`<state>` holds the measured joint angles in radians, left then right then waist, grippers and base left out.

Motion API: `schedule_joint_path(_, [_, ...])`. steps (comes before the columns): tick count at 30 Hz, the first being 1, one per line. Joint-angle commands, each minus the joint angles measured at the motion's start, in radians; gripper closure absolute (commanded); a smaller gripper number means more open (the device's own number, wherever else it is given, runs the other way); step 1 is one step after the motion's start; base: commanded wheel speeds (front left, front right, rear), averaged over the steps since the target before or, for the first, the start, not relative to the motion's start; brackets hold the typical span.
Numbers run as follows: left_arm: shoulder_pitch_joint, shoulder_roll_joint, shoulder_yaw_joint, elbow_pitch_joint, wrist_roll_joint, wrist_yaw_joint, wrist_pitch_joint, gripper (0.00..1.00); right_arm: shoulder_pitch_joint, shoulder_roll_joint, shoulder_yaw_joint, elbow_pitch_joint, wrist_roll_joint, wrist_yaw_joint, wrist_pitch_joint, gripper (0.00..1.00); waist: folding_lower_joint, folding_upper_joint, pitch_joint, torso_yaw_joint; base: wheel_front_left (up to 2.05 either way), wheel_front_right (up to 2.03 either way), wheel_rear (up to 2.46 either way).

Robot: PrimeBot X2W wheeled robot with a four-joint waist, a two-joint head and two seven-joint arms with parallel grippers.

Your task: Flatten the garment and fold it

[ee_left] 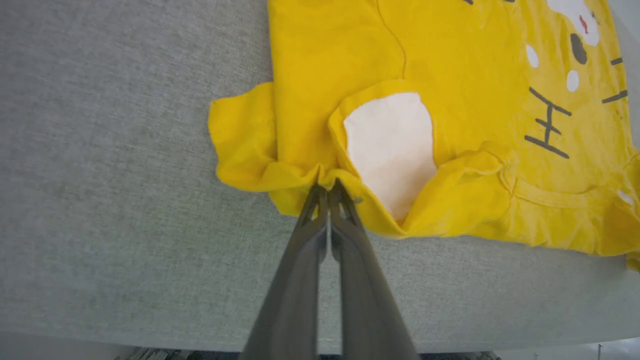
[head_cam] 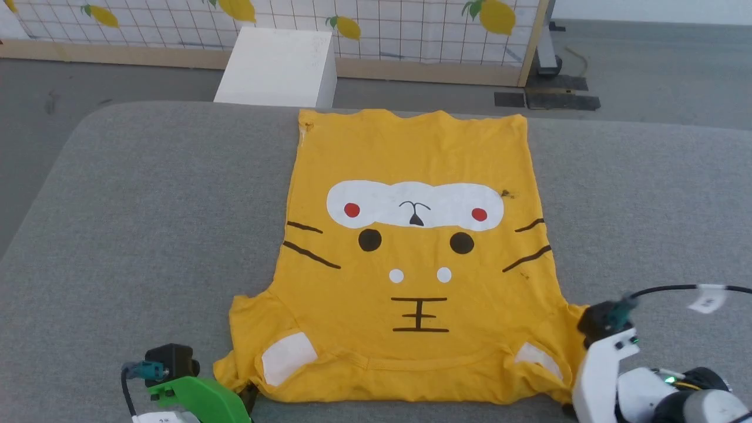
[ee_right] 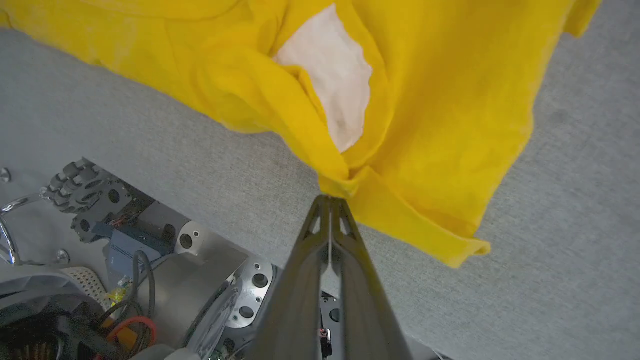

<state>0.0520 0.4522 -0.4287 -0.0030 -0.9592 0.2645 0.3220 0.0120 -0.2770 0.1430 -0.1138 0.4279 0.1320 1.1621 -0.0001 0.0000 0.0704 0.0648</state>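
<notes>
1. Left gripper [ee_left: 327, 186] is clamped on the garment [head_cam: 417, 258]. The left wrist view shows its two dark fingers pressed together on a bunched fold of the near edge, between the left sleeve and a white patch.
2. Right gripper [ee_right: 330, 199] is closed on the cloth in the same way. In the right wrist view the fingertips pinch a gathered knot of yellow fabric just below the other white patch, beside the right sleeve.
3. The head view gives the whole shirt. It lies print-up on the grey padded table [head_cam: 147, 223], neckline toward the robot and hem at the far side. Its body lies flat, and the sleeves and near edge are rumpled.
4. That view also shows the print: a white band with two red dots, black dots and whisker strokes. The fingers are partly hidden there behind the green wrist housing [head_cam: 200, 399] and the white wrist housing [head_cam: 599, 370].
5. Farther out, the right wrist view takes in the robot's base [ee_right: 150, 260], with its cables, below the table edge.
6. The head view shows a white box [head_cam: 279, 67] and a lemon-printed screen [head_cam: 411, 29] on the floor beyond the table.
</notes>
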Motion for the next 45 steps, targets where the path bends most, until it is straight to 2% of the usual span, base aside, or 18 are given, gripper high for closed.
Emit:
schedule_joint_path(1, [-0.019,-0.007,-0.001,0.01,0.005,-0.01,-0.009,1.0,-0.019,-0.011,0.029,0.031,-0.01,-0.001,0.012,1.0,0.0001,0.0,0.01,0.003,0.0,0.0,0.0])
schedule_joint_path(5, [-0.024,-0.014,0.001,0.028,-0.001,-0.024,-0.02,1.0,-0.046,-0.036,0.085,0.095,-0.016,-0.001,0.011,1.0,0.0001,0.0,0.01,0.001,0.0,0.0,0.0])
schedule_joint_path(6, [-0.025,-0.013,0.002,0.03,-0.001,-0.026,-0.021,1.0,-0.048,-0.036,0.084,0.106,-0.005,-0.001,0.005,0.35,0.0001,0.0,0.01,0.0,0.0,0.0,0.0])
schedule_joint_path(7, [-0.024,-0.013,0.002,0.031,-0.002,-0.027,-0.022,1.0,-0.051,-0.035,0.081,0.107,0.006,-0.001,-0.005,0.0,0.0001,0.0,0.007,-0.001,0.0,0.0,0.0])
schedule_joint_path(11, [-0.018,-0.013,0.01,0.026,-0.007,-0.028,-0.033,1.0,-0.05,-0.013,0.012,0.075,0.075,-0.001,-0.059,0.0,0.0001,0.0,-0.007,-0.004,0.0,0.0,0.0])
schedule_joint_path(15, [-0.004,-0.008,0.021,0.012,-0.012,-0.022,-0.041,1.0,-0.048,0.034,-0.108,-0.013,0.159,-0.001,-0.116,0.0,0.0001,0.0,-0.025,-0.01,0.0,0.0,0.0])
schedule_joint_path(17, [0.004,-0.005,0.028,-0.001,-0.011,-0.016,-0.051,1.0,-0.062,0.062,-0.173,-0.061,0.174,-0.001,-0.179,0.0,0.0001,0.0,-0.028,-0.013,0.0,0.0,0.0])
schedule_joint_path(21, [0.017,-0.005,0.046,-0.027,-0.015,-0.005,-0.069,1.0,-0.131,0.137,-0.3,-0.079,0.118,-0.001,-0.388,0.0,0.0001,0.0,-0.014,-0.018,0.0,0.0,0.0])
schedule_joint_path(25, [0.009,-0.004,0.054,-0.055,-0.014,-0.002,-0.076,1.0,-0.215,0.171,-0.33,-0.02,0.037,-0.001,-0.553,0.0,0.0001,0.0,0.032,-0.011,0.0,0.0,0.0])
schedule_joint_path(31, [-0.026,-0.021,0.062,-0.112,-0.013,0.002,-0.09,1.0,-0.439,0.181,-0.343,0.111,-0.084,-0.001,-0.698,0.0,0.0001,0.0,0.17,0.017,0.0,0.0,0.0])
schedule_joint_path(36, [-0.069,-0.049,0.056,-0.159,-0.009,-0.008,-0.109,1.0,-0.694,0.146,-0.334,0.243,-0.196,-0.001,-0.691,0.0,0.0001,0.0,0.317,0.069,0.0,0.0,0.0])
schedule_joint_path(38, [-0.092,-0.073,0.062,-0.184,-0.016,-0.02,-0.131,1.0,-0.856,0.106,-0.311,0.327,-0.259,-0.001,-0.638,0.0,0.0001,0.0,0.404,0.11,0.0,0.0,0.0])
schedule_joint_path(45, [-0.115,-0.105,0.07,-0.241,-0.03,-0.05,-0.17,1.0,-1.164,0.051,-0.305,0.53,-0.398,-0.001,-0.436,0.0,0.0001,0.0,0.552,0.181,0.0,0.0,0.0])
